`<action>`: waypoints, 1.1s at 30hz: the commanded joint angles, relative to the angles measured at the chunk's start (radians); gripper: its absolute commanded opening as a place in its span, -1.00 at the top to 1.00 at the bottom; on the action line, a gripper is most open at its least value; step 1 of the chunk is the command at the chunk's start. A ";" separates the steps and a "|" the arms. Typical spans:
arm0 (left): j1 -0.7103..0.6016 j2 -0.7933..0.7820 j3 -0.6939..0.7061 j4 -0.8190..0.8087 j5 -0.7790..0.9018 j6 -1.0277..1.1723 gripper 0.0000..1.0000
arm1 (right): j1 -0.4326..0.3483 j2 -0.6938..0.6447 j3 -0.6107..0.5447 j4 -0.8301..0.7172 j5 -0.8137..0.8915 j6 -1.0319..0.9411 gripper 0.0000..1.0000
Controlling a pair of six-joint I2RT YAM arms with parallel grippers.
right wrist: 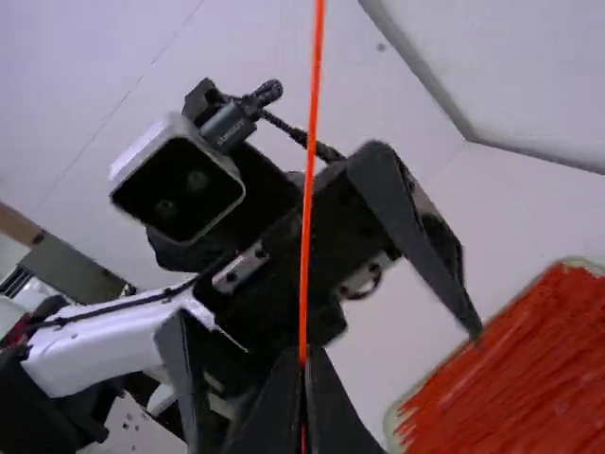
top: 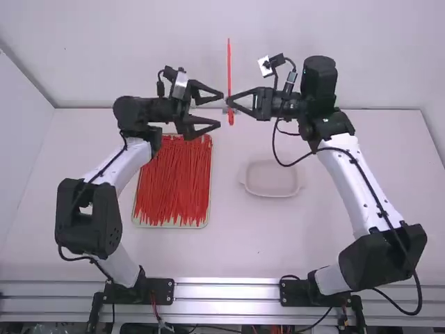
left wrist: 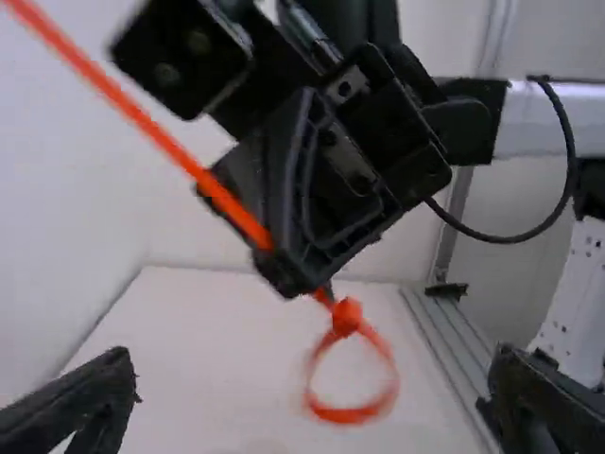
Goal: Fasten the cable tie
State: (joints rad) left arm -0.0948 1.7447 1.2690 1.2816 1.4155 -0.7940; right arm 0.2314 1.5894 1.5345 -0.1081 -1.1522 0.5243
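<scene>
A red cable tie (top: 229, 69) stands upright above the back of the table, its long tail pointing up and a small closed loop (top: 230, 120) hanging below. My right gripper (top: 230, 104) is shut on the tie just above the loop. In the left wrist view that loop (left wrist: 350, 374) hangs under the right gripper (left wrist: 284, 270). My left gripper (top: 222, 107) faces the right one, its fingers (left wrist: 85, 402) spread wide on either side of the tie without touching it. In the right wrist view the tail (right wrist: 312, 142) rises from the shut fingertips (right wrist: 302, 378), with the left gripper (right wrist: 378, 218) behind it.
A tray (top: 170, 225) heaped with many red cable ties (top: 174, 181) lies at the left of the table below the left arm. A clear shallow container (top: 271, 179) sits at the middle right. The tray's ties (right wrist: 529, 359) are also in the right wrist view.
</scene>
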 commanded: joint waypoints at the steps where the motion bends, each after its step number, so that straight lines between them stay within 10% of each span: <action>1: 0.028 -0.014 0.022 -0.069 -0.035 0.080 -0.98 | -0.026 0.000 0.024 -0.039 -0.006 -0.078 1.00; 15: 0.048 -0.014 0.022 -0.974 -0.106 0.650 -0.98 | -0.068 0.000 0.008 -0.493 0.192 -0.512 1.00; 33: 0.056 -0.014 0.022 -1.600 -0.439 0.999 -0.98 | -0.169 0.000 -0.414 -0.122 0.296 -0.423 1.00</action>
State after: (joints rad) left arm -0.0486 1.7447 1.2709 -0.3077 1.0420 0.1673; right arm 0.0650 1.5894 1.1522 -0.2375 -0.8543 0.0845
